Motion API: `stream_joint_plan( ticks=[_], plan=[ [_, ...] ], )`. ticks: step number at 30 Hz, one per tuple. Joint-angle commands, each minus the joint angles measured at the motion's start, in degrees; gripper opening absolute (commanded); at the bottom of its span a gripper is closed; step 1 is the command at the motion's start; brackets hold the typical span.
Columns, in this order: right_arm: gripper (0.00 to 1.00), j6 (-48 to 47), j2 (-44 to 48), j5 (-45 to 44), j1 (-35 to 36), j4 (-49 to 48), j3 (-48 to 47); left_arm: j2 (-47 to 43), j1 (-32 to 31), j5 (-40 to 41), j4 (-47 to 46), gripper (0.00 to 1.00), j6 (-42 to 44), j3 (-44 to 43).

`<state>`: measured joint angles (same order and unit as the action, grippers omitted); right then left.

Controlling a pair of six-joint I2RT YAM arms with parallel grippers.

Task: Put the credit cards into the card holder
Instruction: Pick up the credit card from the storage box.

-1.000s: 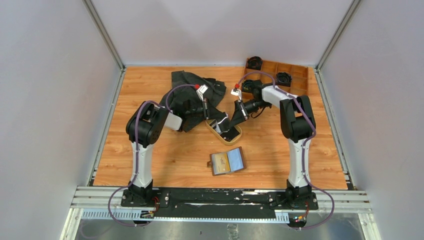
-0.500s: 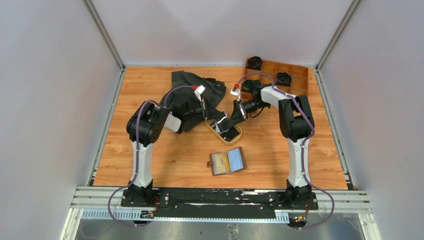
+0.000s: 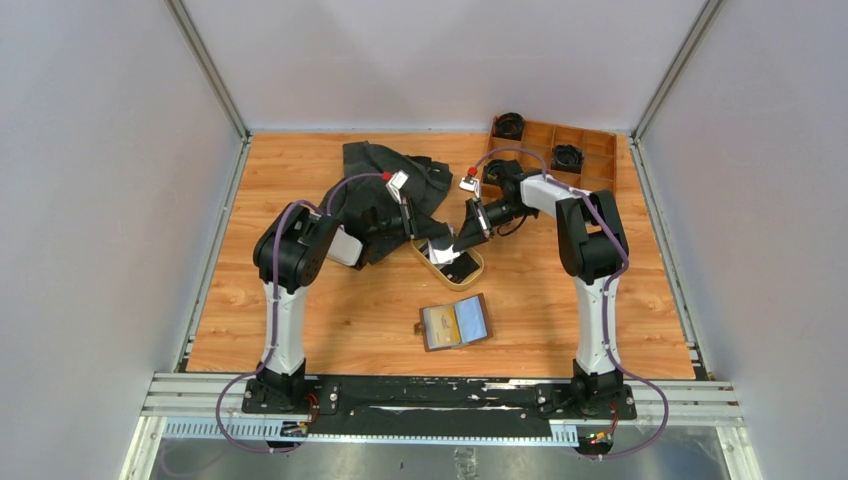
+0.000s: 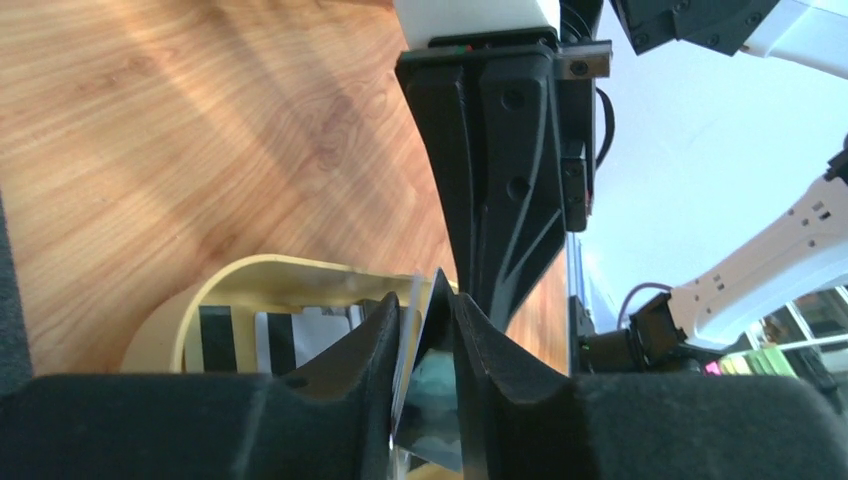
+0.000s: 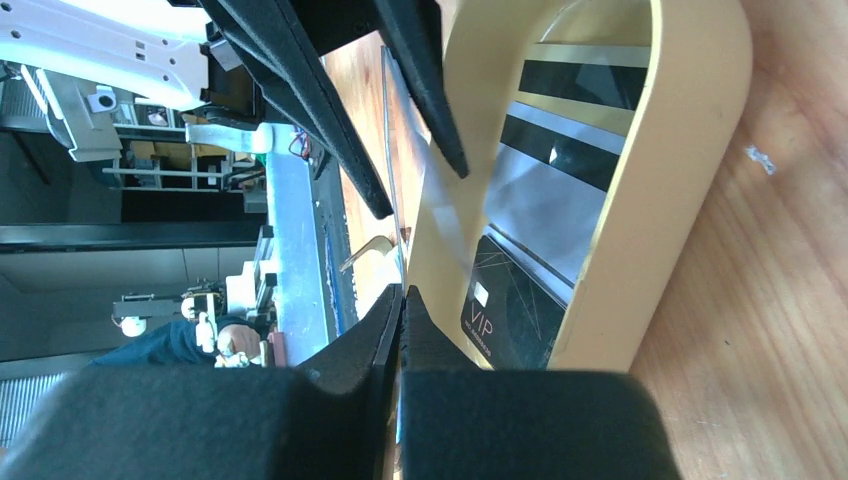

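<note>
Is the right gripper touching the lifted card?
Touching. In the right wrist view, the right gripper pinches the card, no gap at its fingertips.

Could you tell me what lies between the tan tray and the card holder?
Just bare wooden table between tray and card holder, per the top view.

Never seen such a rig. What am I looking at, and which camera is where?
Two robot arms stand at a wooden table. The wide picture looks down from above; the other two come from a camera on each wrist. Both hands meet over an oval tan tray holding more cards. The right hand is shut on a card; the left hand has its fingers slightly apart around it. Nearer the arms the brown card holder lies open. A black cloth and a wooden box lie farther back.
</note>
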<state>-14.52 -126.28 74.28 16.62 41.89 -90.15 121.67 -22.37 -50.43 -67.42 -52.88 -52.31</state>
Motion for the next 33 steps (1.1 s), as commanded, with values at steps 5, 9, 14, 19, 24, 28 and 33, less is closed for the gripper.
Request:
stream_joint_plan(
  ticks=[5,9,14,19,24,28,33],
  plan=[
    [0.0,-0.9,0.7,0.9,-1.0,0.3,1.9,-0.1,-0.3,2.0,5.3,0.39,3.9,-0.9],
    [0.0,-2.7,1.7,1.0,-1.7,1.6,1.6,-0.7,0.1,2.5,8.0,0.42,5.5,-2.0],
    [0.0,-7.6,4.1,1.2,-2.3,5.7,1.2,-3.6,1.0,4.5,15.8,0.56,10.2,-4.6],
    [0.0,-10.8,5.8,0.7,-2.3,8.4,1.4,-7.3,2.4,6.1,19.7,0.65,12.3,-6.6],
    [0.0,-14.2,8.1,-0.4,-2.4,10.6,2.0,-11.8,2.9,7.3,23.5,0.68,15.0,-7.1],
    [0.0,-16.8,10.3,-1.3,-2.4,11.9,2.6,-15.7,3.3,8.7,25.3,0.68,16.4,-6.0],
    [0.0,-19.2,11.6,-1.5,-2.4,13.5,3.0,-22.1,4.3,10.9,28.3,0.69,18.6,-3.6]
  ],
)
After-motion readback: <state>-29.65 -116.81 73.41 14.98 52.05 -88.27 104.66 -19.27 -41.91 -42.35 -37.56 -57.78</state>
